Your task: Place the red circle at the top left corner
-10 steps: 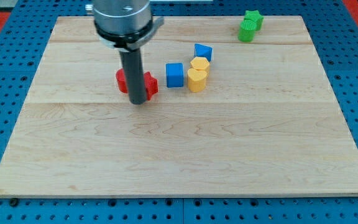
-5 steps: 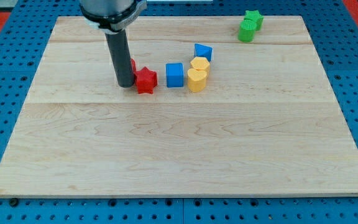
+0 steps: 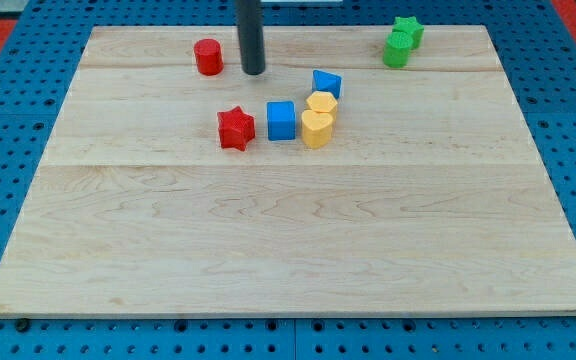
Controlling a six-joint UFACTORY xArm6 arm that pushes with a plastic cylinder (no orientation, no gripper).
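The red circle [image 3: 207, 57] stands near the view's top, left of centre on the wooden board [image 3: 288, 230], some way right of the board's top left corner. My tip [image 3: 253, 72] is just to the right of the red circle, with a small gap between them. A red star [image 3: 235, 129] lies below the tip, near the middle of the board.
A blue cube [image 3: 281, 120] sits right of the red star. A yellow heart [image 3: 315, 129], a yellow block [image 3: 322, 104] and a second blue block [image 3: 326, 83] cluster beside it. Two green blocks [image 3: 402, 42] lie at the top right.
The red circle has moved up the board, away from the red star, to near the top edge. My tip has moved up and to the right, now at the circle's right side.
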